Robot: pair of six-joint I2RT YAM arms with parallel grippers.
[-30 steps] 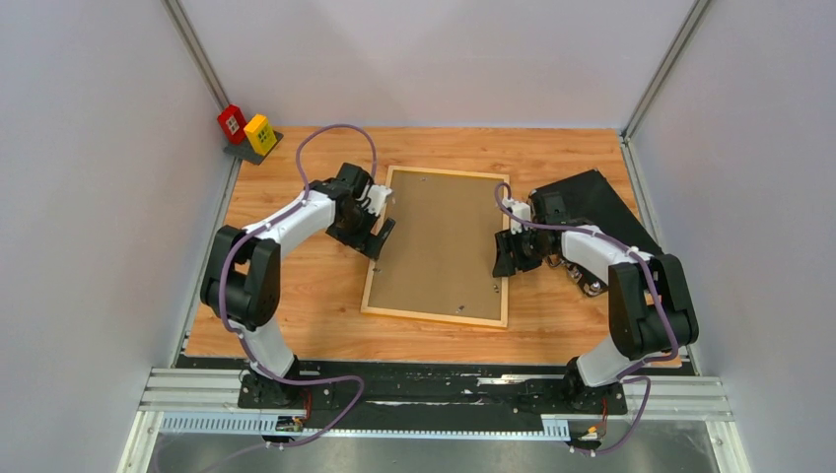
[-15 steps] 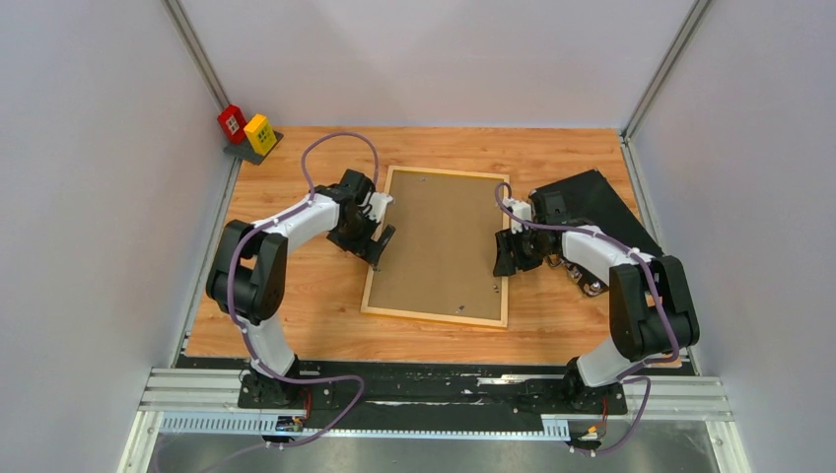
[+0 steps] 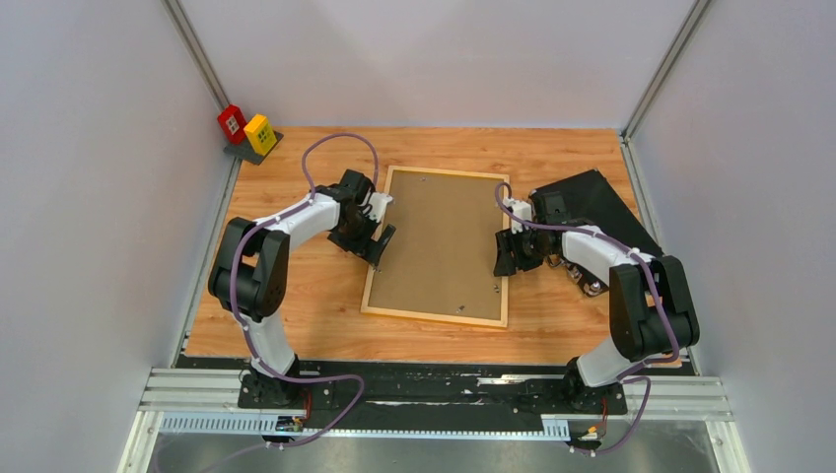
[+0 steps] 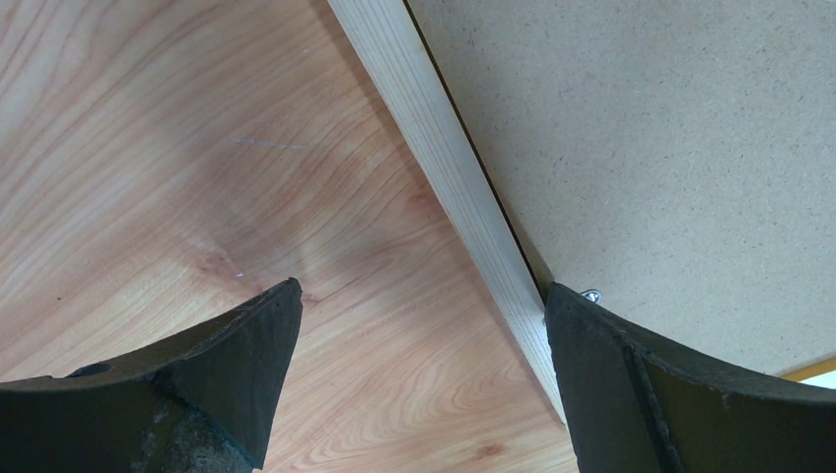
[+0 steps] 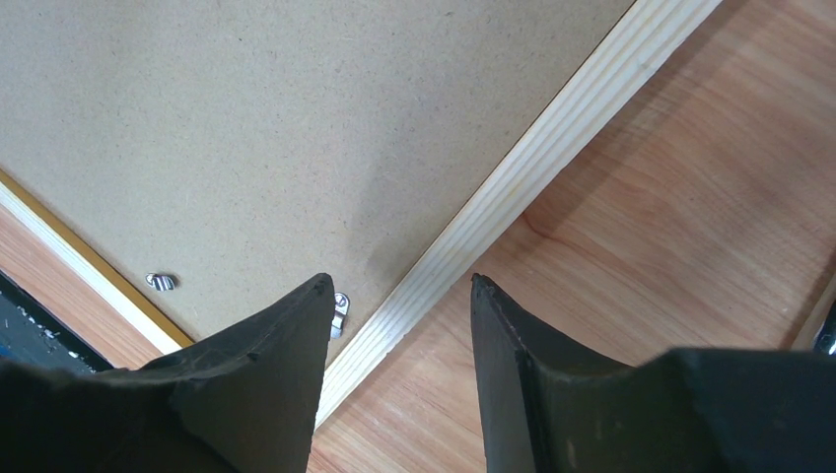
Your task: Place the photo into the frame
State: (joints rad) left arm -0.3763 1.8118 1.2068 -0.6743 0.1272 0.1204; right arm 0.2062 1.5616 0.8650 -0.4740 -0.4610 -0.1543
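Here, frame (image 3: 435,317) face-down, front out of sight.

Frame (image 3: 434,316) front face-down, unseen; black case (image 3: 592,192) partly hidden behind right arm (image 3: 594,248); 2 wrist views crop frame

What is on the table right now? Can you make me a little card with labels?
frame: lies flat, back side up, mid-table
backing panel: brown, sitting in the frame
photo: not visible in any view
left gripper: open, one finger each side of the frame's left rail
right gripper: open, one finger each side of the frame's right rail
black case: right of the frame, partly under the right arm
far left corner: a red box and a yellow box
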